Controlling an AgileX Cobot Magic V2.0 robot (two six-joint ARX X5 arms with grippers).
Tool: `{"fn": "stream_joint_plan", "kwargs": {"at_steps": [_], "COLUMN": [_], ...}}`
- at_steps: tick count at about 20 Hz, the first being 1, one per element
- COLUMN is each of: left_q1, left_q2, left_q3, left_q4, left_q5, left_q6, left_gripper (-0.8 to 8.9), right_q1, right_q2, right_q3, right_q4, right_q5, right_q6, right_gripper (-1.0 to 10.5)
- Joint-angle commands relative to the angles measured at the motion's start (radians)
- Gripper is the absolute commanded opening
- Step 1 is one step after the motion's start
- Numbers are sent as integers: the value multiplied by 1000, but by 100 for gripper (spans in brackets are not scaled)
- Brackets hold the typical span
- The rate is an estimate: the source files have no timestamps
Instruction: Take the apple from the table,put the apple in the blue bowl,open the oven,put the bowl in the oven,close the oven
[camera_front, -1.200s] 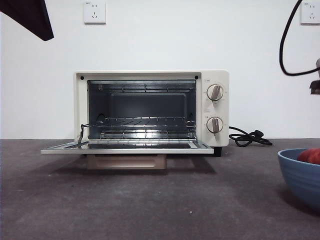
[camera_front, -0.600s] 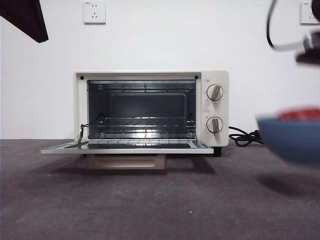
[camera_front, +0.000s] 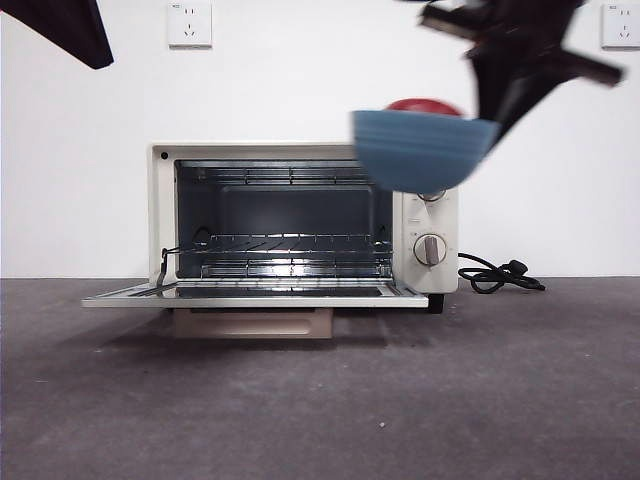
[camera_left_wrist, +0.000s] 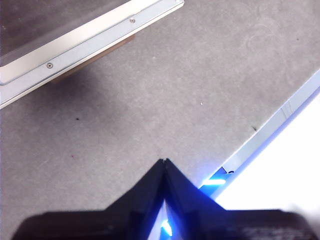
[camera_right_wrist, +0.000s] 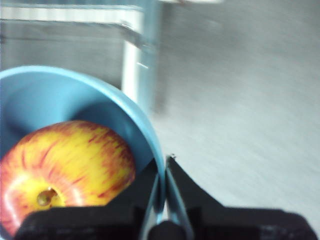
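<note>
Rim pinch only: your right gripper (camera_right_wrist: 162, 200) clamps the blue bowl (camera_front: 424, 150), apple (camera_right_wrist: 65, 175) loose inside, so keep it level. Left gripper (camera_left_wrist: 164, 172) is closed, empty.

Plain white wall (camera_front: 300, 80), two white sockets (camera_front: 189, 23) high up — black cord (camera_front: 497, 275) at its foot

The light-blue bowl (camera_front: 423, 150) hangs in the air, roughly level, in front of the oven's upper right corner and clear of the counter (camera_front: 320, 400). The apple (camera_right_wrist: 65, 175), red streaked with yellow, sits inside it, stem end up. The cream oven (camera_front: 300, 215) stands on the dark grey counter, door (camera_front: 255, 294) folded down flat, wire rack showing inside.
</note>
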Motion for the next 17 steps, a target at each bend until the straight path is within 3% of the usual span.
{"fn": "stream_joint_plan", "kwargs": {"at_steps": [1, 8, 17], "left_q1": [-2, -2, -2], "left_q2": [-11, -83, -166], "left_q3": [-5, -5, -5], "left_q4": [-4, -36, -66], "left_q5": [6, 5, 5], "left_q6": [11, 11, 11], "left_gripper": [-4, -4, -4], "right_q1": [34, 72, 70], "right_q2": [109, 363, 425], "right_q3": [106, 371, 389], "right_q4": [3, 19, 137], "right_q5": [-31, -27, 57], "right_q6": [45, 170, 383], "right_gripper": [-17, -17, -17]}}
